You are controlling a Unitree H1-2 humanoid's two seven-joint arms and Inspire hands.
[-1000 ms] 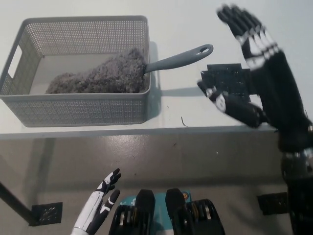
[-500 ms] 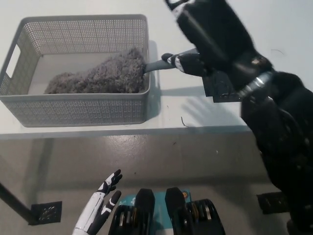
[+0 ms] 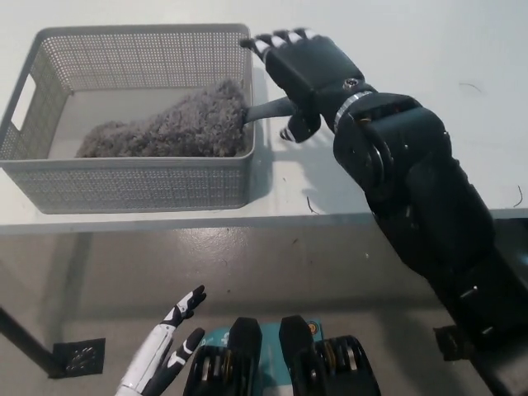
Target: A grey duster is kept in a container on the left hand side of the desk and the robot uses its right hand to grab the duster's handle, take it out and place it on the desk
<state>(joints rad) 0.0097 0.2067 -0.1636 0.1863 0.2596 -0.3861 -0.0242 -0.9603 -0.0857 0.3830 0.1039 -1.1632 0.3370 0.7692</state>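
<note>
A fluffy grey duster [image 3: 169,128] lies in a grey mesh container [image 3: 124,177] at the left of the white desk [image 3: 330,198]. Its grey handle [image 3: 268,108] pokes out over the container's right wall. My black right hand [image 3: 305,70] hovers over the handle, palm down and fingers spread, covering most of it. The hand is open and I see no grasp on the handle. My white left hand [image 3: 165,351] rests low at the bottom left, below the desk, fingers apart.
The desk's front edge runs across the middle of the picture, with grey floor below it. A dark square plate [image 3: 78,359] lies on the floor at the lower left. My black forearm [image 3: 421,190] crosses the desk's right part.
My right hand has swung from the right side of the desk leftward and over the duster's handle, turning palm down. The black patch on the desk is now hidden under my arm.
</note>
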